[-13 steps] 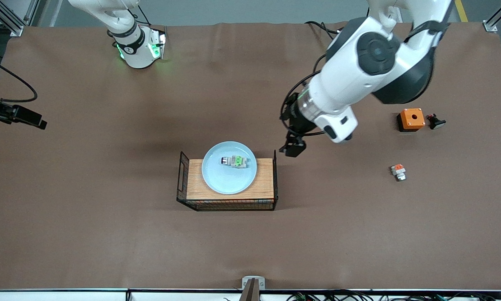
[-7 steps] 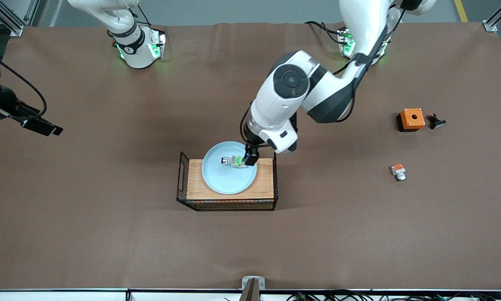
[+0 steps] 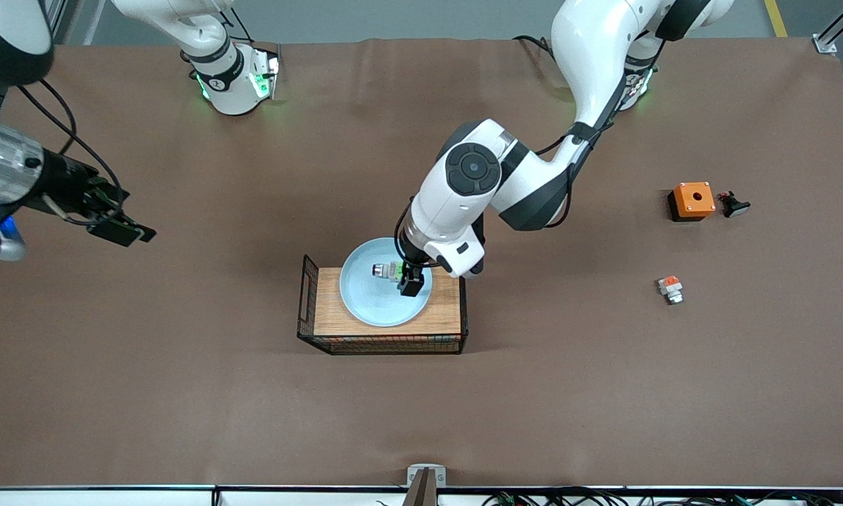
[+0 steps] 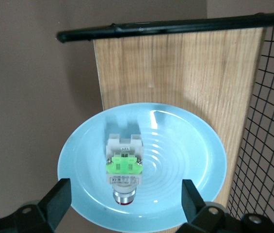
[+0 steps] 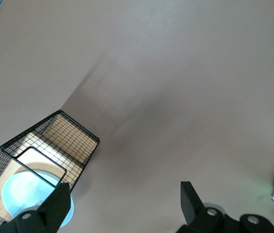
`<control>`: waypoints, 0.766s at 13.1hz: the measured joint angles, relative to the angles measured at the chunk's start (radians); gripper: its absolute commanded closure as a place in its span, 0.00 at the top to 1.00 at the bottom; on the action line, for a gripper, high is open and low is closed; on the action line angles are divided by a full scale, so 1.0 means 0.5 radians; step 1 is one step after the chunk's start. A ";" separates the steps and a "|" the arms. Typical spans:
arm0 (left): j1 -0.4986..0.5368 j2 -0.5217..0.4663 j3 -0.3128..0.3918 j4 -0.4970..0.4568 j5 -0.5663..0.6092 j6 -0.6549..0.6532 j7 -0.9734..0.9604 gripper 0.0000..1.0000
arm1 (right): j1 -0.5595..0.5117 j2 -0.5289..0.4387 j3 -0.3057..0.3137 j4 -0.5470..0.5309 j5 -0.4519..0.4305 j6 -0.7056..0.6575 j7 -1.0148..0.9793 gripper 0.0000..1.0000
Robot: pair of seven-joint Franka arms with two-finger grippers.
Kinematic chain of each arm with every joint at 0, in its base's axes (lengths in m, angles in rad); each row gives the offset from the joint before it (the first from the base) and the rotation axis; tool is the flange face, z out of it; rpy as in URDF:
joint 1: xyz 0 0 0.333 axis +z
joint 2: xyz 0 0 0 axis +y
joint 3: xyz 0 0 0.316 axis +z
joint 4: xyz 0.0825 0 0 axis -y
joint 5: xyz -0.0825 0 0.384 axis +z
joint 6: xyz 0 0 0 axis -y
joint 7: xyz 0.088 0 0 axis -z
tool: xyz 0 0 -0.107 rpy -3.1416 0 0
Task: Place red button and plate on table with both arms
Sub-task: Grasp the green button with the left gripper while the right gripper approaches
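Observation:
The pale-blue plate (image 3: 375, 295) rests on the wooden top of a black wire rack (image 3: 382, 327) in the middle of the table (image 3: 421, 407). On the plate lies the red button (image 3: 386, 270), a small white unit with a green block (image 4: 124, 165) and a reddish cap. My left gripper (image 3: 408, 280) hangs open just over the button, one finger on each side of it without touching. The plate (image 4: 175, 155) is in the lower middle of the left wrist view. My right gripper (image 3: 122, 230) is open in the air over bare table toward the right arm's end, and its wrist view shows the rack (image 5: 40, 150) and the plate (image 5: 23, 191).
An orange box with a hole (image 3: 692, 200) and a small black part (image 3: 734, 204) sit toward the left arm's end. A similar tiny unit with an orange-red block (image 3: 670, 288) lies nearer the front camera than the box. The rack has upright wire ends (image 3: 309, 295).
My left arm swung in from beside the rack and lowered its open gripper over the button on the plate. My right arm moved its open gripper toward the rack.

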 measured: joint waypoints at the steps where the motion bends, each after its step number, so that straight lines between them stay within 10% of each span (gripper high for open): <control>1: -0.005 0.017 0.000 0.001 0.000 0.005 0.007 1.00 | 0.032 0.024 0.001 -0.002 0.001 0.041 0.036 1.00; 10: -0.083 0.126 0.093 0.018 0.000 0.141 0.022 0.95 | 0.378 0.246 0.006 -0.018 0.018 0.468 0.725 1.00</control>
